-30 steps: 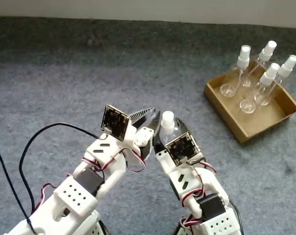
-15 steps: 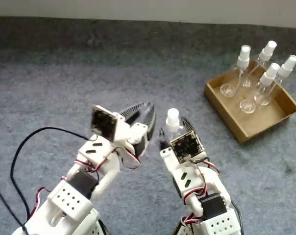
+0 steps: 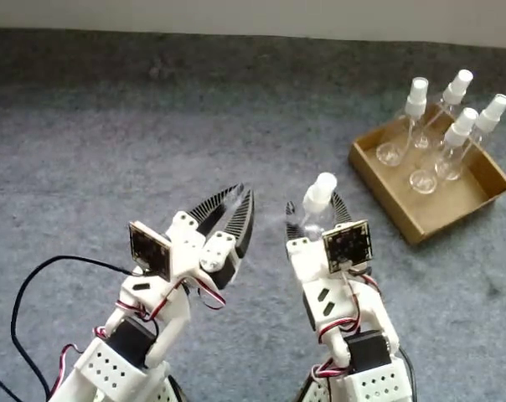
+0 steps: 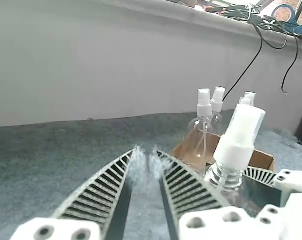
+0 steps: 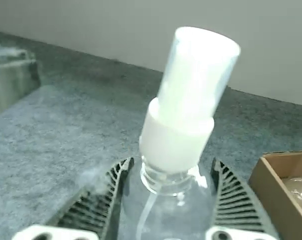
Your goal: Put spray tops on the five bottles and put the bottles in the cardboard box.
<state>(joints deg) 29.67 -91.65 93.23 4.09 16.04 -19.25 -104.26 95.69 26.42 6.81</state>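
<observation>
The high view looks down over the table; both wrist views face forward, close, sharing the cardboard box.

Grey carpet; pale wall

Five clear spray bottles in all: four bottles stand in the one cardboard box, and a fifth bottle sits between the right gripper's jaws. Five white spray tops, one per bottle. Two grippers, counting the left gripper.
</observation>
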